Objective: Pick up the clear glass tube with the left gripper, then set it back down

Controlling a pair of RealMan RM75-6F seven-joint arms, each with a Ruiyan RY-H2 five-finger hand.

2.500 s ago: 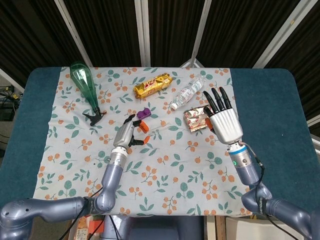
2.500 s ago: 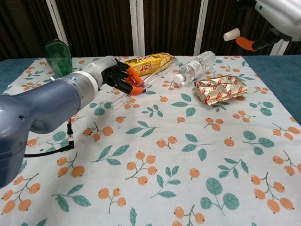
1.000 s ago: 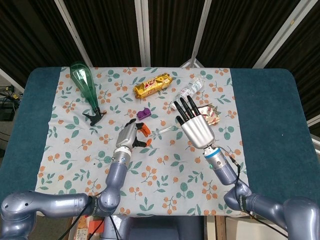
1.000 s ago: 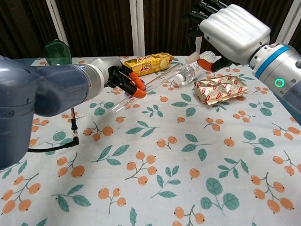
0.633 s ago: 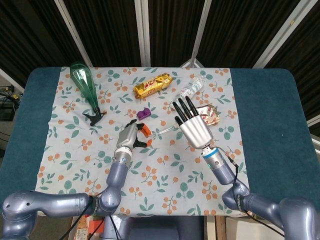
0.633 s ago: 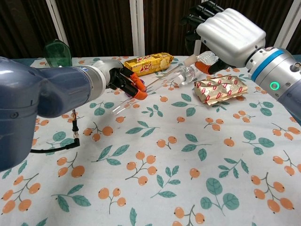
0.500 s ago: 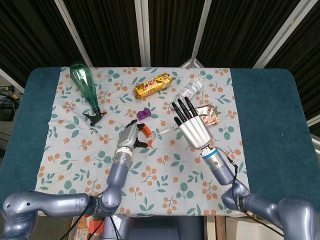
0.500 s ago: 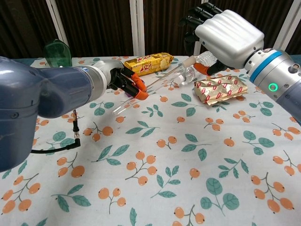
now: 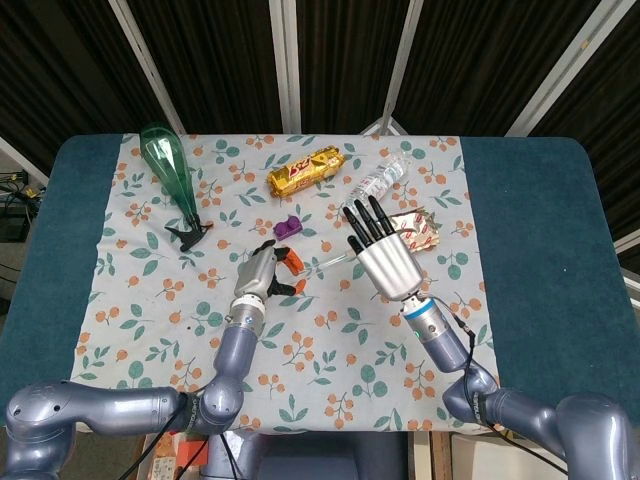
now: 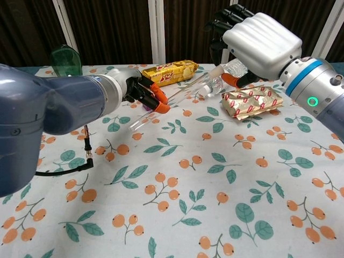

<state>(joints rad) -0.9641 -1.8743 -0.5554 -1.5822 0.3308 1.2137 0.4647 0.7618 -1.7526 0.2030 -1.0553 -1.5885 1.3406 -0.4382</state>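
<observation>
The clear glass tube (image 10: 185, 91) slants up off the floral cloth, its low end near the cloth and its far end up by the water bottle. My left hand (image 10: 141, 90) grips it near the lower part, orange-tipped fingers wrapped round it; from the head camera this left hand (image 9: 262, 272) sits at the cloth's middle with the tube (image 9: 326, 263) poking right. My right hand (image 10: 257, 42) hovers above, fingers apart, thumb close to the tube's far end; contact cannot be told. In the head view the right hand (image 9: 386, 256) covers that end.
A green glass spray bottle lies at the back left. A gold snack bar (image 9: 305, 168), a water bottle (image 9: 378, 180) and a gold-red foil packet (image 10: 251, 101) lie at the back. A small purple piece (image 9: 289, 226) and a black cable (image 10: 86, 146) lie nearby.
My right hand has swung in from the right to the cloth's middle, beside the tube's far end. The left hand still holds the tube slightly off the cloth.
</observation>
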